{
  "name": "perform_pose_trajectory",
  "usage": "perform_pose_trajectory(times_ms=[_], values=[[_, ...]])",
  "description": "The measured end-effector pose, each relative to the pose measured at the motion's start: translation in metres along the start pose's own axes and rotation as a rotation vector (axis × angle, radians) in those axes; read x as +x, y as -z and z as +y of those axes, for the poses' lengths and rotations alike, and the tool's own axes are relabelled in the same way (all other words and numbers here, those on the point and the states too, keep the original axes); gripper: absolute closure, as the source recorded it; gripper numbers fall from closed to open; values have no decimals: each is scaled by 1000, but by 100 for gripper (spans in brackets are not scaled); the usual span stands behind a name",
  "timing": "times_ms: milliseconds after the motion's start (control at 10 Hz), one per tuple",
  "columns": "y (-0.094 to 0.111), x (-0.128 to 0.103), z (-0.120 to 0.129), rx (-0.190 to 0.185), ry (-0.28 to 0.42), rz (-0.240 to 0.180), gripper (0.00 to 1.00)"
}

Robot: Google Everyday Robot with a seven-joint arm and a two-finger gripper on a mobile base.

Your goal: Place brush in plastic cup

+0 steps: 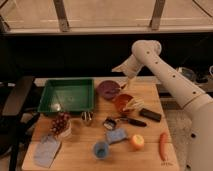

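Observation:
The brush (119, 121) lies on the wooden table (80, 157) near the middle, its dark head to the left and its black handle pointing right. The light-blue plastic cup (101, 149) stands upright near the front edge, below and left of the brush. My gripper (129, 83) hangs at the back of the table, above the gap between the purple bowl (107, 89) and the orange bowl (122, 102). It is well away from the brush and the cup and holds nothing that I can see.
A green tray (67, 95) sits at the back left. A blue sponge (116, 135), an orange fruit (137, 142) and a carrot (163, 145) lie near the front. A black block (150, 115), a metal cup (87, 118), grapes (61, 123) and a pale cloth (46, 149) are also on the table.

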State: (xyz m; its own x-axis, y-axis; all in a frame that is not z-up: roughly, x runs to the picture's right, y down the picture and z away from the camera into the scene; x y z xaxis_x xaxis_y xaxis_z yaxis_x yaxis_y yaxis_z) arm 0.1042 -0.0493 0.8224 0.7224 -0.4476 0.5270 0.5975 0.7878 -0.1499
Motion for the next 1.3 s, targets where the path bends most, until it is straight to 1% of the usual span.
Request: perform_pose_trajectory(times_ms=[200, 300, 400, 500, 700, 1000, 1100, 1200, 1300], values=[[1, 1, 0, -2, 2, 4, 21], [3, 1, 2, -17, 11, 21, 21], [11, -2, 5, -34, 21, 48, 21], [19, -5, 13, -49, 21, 67, 21], [32, -21, 43, -76, 12, 96, 21], [43, -44, 97, -109, -40, 132, 21], [44, -52, 110, -118, -54, 134, 21], [41, -59, 120, -131, -61, 127, 21], [35, -72, 129, -148, -62, 106, 21]])
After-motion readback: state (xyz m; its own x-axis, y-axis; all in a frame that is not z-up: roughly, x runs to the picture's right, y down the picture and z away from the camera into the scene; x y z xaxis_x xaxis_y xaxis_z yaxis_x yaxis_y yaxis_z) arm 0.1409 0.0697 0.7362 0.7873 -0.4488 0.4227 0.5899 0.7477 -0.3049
